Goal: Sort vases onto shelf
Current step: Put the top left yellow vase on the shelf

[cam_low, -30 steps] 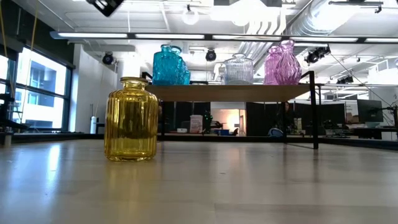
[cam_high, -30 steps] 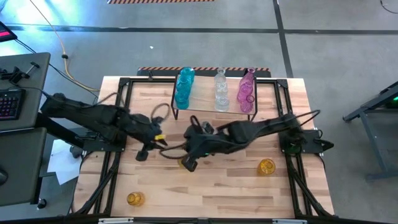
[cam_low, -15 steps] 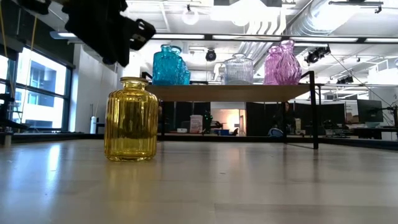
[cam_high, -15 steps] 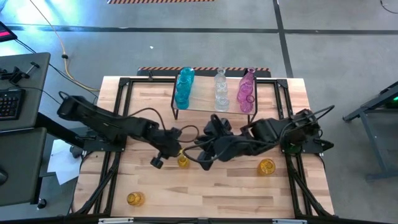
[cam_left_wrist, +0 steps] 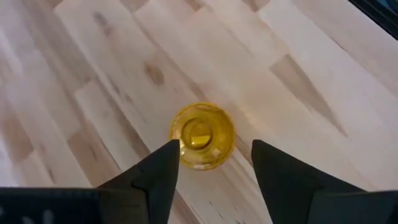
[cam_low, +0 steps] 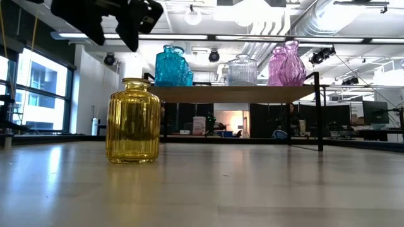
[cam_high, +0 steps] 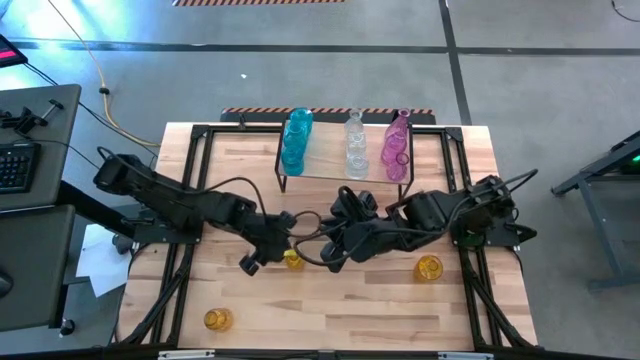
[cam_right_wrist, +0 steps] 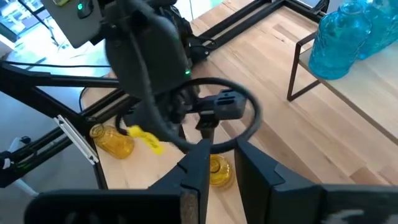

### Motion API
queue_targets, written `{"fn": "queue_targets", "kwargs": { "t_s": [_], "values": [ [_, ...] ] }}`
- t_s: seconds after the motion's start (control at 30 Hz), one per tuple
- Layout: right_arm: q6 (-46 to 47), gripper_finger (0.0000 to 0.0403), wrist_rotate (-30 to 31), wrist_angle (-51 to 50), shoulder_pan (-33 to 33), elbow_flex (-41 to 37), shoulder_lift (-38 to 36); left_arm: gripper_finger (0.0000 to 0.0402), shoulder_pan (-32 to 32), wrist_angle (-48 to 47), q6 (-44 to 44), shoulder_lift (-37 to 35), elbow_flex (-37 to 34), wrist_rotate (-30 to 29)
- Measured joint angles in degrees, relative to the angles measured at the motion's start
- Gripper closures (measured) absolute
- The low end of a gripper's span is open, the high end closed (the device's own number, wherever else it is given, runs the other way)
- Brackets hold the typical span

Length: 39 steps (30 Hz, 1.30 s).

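A small yellow vase (cam_high: 293, 260) stands upright on its base on the tabletop, mid-table. In the left wrist view it (cam_left_wrist: 202, 135) shows from above, just past the tips of my open left gripper (cam_left_wrist: 214, 158), which hovers over it (cam_low: 132, 120) without touching. My left gripper (cam_high: 270, 255) comes from the table's left and slants down. My right gripper (cam_high: 332, 252) hangs higher, to the vase's right, its fingers (cam_right_wrist: 199, 167) a little apart and empty. The shelf (cam_high: 330, 172) at the far edge carries teal (cam_high: 295, 140), clear (cam_high: 355, 145) and pink (cam_high: 396, 143) vases.
Two more yellow vases stand on the table: one at the right (cam_high: 428, 268), one near the front left corner (cam_high: 217, 320). Black frame rails (cam_high: 195, 200) run along both table sides. The two arms' cables (cam_high: 310, 235) loop close together over mid-table.
My right gripper has left the yellow vase, rising and drawing back toward the table's right, and the vase stays standing where it was. My left gripper has swung in from the left toward the vase, sunk and rolled.
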Motion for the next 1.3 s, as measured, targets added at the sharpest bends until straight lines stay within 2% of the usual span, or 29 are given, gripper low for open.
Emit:
{"fn": "queue_targets", "kwargs": {
  "t_s": [0.23,0.43,1.13,1.3],
  "values": [
    [1.0,0.0345,-0.2,-0.1,0.0,0.0,0.0,0.0202,-3.3,0.6,7.5,2.2,0.0,0.1],
    [2.1,0.0345,-0.2,-0.1,0.3,0.0,0.0,0.0202,-4.3,1.4,8.0,5.5,0.0,-4.2],
    [4.3,0.0345,1.7,0.0,3.3,0.0,0.0,0.0202,-3.4,3.6,7.8,12.0,0.3,-4.2],
    [4.3,0.0345,2.8,0.0,4.0,0.0,0.0,0.0209,-3.1,4.3,6.2,12.0,0.3,-6.8]
  ]
}}
